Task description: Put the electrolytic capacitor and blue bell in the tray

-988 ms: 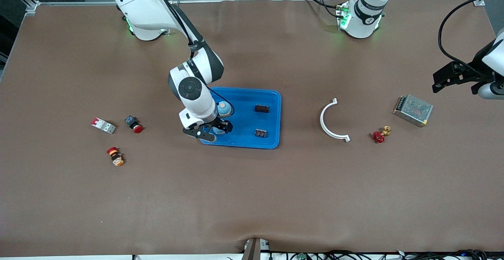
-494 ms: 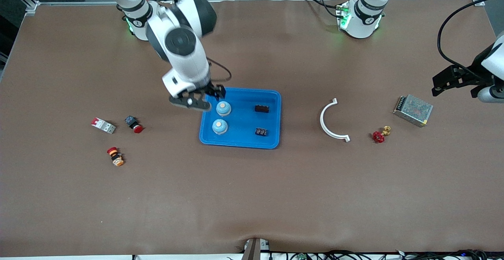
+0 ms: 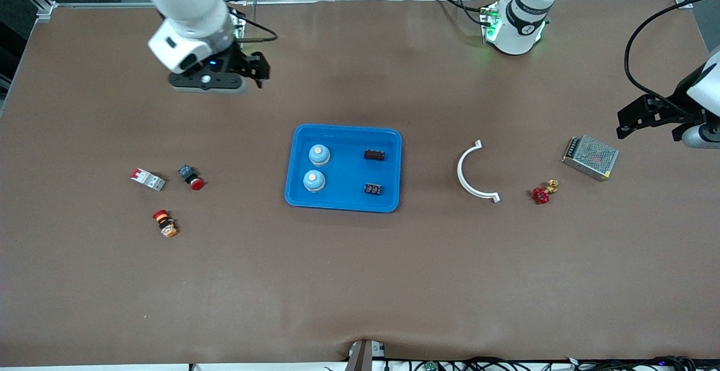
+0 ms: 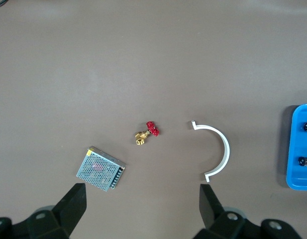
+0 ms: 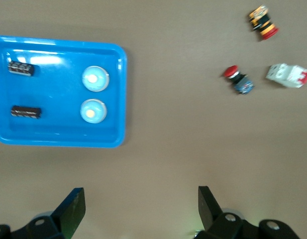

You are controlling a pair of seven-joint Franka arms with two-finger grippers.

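The right claw (image 3: 247, 73) has pulled well away from the tray (image 3: 343, 205) and now hangs high over the bare table near its own arm's base, jaws spread wide and empty. A second ago it was down in the tray at the spot where the nearer blue bell (image 3: 314, 180) now stands, so that bell has just been let go.

The tray sits in the middle of the table and now holds four things: two blue bells, the other one (image 3: 318, 155) just farther from the front camera, and two dark electrolytic capacitors (image 3: 374, 155) (image 3: 372, 189) toward the left arm's end of the tray. All four lie free inside the rim, touching neither each other nor a claw.

The left claw (image 3: 647, 113) waits over the table close to the metal mesh box (image 3: 590, 157), wide open with nothing in it, as a second ago.

With bells and capacitors all in the tray, the task looks finished.
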